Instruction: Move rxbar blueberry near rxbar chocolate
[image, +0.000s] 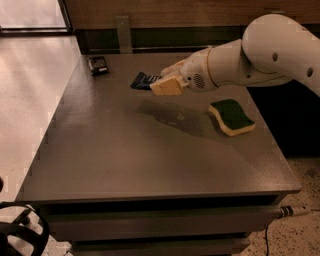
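Camera view shows our gripper pinching one end of the rxbar blueberry above the table, with the rxbar chocolate well beyond the fingertips; we fear this shallow grip may let it slip.

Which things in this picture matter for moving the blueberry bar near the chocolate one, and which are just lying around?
Part of the job:
- rxbar blueberry, held by the gripper above the table
- rxbar chocolate, at the table's far left corner

Just lying about:
- green-and-yellow sponge, on the table's right side
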